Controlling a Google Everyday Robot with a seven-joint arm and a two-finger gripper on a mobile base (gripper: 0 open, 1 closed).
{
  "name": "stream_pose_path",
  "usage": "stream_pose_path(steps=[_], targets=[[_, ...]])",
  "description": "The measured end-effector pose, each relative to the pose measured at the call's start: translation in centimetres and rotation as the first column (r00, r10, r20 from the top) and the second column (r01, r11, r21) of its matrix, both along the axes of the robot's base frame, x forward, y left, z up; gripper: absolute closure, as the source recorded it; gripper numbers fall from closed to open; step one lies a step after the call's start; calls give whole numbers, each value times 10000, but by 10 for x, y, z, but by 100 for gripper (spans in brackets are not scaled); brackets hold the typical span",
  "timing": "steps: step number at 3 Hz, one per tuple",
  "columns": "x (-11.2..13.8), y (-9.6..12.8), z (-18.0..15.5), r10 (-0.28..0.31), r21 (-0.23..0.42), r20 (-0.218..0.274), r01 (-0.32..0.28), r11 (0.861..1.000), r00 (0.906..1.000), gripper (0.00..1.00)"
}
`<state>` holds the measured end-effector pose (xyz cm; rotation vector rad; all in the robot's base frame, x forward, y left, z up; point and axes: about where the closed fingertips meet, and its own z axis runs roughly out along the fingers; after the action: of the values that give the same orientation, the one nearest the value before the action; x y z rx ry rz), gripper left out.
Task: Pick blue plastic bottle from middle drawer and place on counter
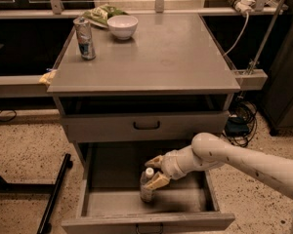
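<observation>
The blue plastic bottle stands upright on the floor of the open middle drawer, near its front centre, white cap up. My gripper reaches into the drawer from the right on a white arm. Its tan fingers are spread open, one on each side of the bottle's upper part, close to it or touching it. The counter is the grey top of the cabinet above.
A silver-blue can, a white bowl and a green bag sit at the counter's back left. The shallower upper drawer is slightly open above the middle one. A black stand leg lies left; cables hang right.
</observation>
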<state>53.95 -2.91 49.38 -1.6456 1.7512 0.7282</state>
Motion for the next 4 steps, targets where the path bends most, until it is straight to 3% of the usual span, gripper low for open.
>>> stream_pose_path(steps=[2,3,4], targets=[[0,0,0,0,0,0,0,10000,10000,89],[-8,-8,19,-137,-88,62,137,9999,9999,100],[-19,-18,59,-327,-225,112,330,9992,9994,100]])
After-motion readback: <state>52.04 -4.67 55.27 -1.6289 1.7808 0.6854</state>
